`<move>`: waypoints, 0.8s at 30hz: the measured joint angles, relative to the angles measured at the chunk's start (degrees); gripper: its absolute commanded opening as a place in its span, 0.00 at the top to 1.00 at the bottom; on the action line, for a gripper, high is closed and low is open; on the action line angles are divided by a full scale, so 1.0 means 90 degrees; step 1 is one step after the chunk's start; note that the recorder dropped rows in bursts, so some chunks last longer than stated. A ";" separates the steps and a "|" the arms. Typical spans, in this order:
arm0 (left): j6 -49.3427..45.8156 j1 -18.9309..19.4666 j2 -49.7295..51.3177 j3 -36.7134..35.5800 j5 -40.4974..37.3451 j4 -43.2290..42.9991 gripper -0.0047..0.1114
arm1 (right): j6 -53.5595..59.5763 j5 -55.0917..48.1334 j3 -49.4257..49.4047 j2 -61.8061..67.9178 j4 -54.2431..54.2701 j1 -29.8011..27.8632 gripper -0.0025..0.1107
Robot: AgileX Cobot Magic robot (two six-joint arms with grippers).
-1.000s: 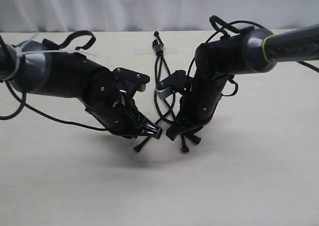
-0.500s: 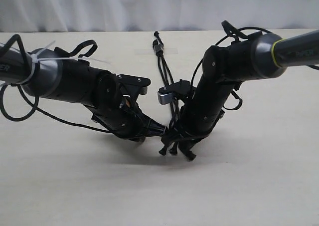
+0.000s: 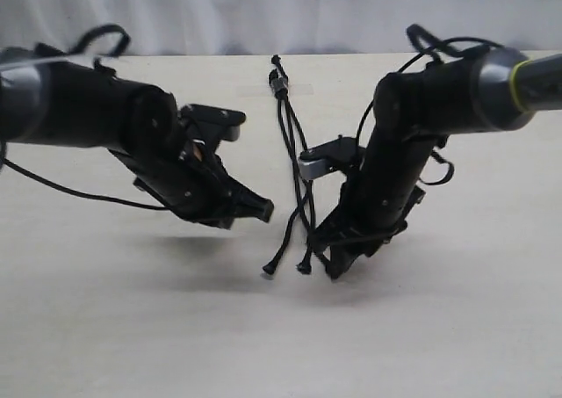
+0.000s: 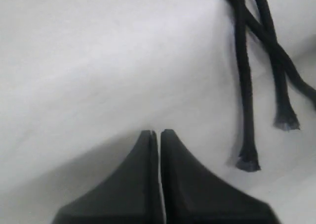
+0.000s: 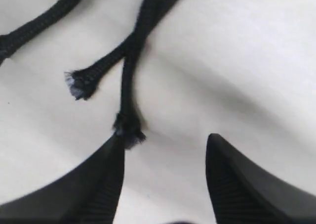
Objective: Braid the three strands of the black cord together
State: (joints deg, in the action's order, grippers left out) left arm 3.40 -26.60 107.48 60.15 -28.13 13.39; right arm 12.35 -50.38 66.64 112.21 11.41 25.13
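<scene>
The left gripper (image 4: 159,133) has backed off, tips together and empty, right gripper (image 5: 165,137) spread; the three strands (image 4: 245,85) of the thin matte black cord (image 3: 280,86) look barely crossed, braiding mostly ahead.

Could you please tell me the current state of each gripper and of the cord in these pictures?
left gripper: shut, holding nothing, clear of the cord.
right gripper: open, a strand tip just beside it, not gripped.
black cord: on the table, bound at one end, held by neither gripper.
three strands: crossing one another, free ends loose.
</scene>
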 measured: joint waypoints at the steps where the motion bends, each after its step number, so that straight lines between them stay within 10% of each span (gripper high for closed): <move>1: 0.0000 0.0118 -0.0148 0.0000 -0.0132 -0.0084 0.96 | -0.0048 -0.0090 0.0000 -0.0176 -0.0046 -0.0121 0.55; 8: 0.0000 0.0809 -0.1902 -0.0082 -0.1203 -0.0877 0.96 | -0.0519 -0.0288 -0.0380 -0.1791 -0.0047 -0.0841 0.94; 17: 0.0067 0.1049 -0.4903 -0.1598 -0.2059 -0.1552 0.96 | -0.1372 -0.0179 -0.2123 -0.4278 -0.1030 -0.1024 0.94; 24: -0.0930 0.2661 -0.6424 -0.2367 -0.2615 -0.0710 0.96 | -0.1644 0.0324 -0.3353 -0.6192 -0.1803 -0.1655 0.94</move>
State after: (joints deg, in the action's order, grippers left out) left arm -4.97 -2.64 49.66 38.85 -51.67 7.00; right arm -2.45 -47.46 36.46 56.48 -4.82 10.24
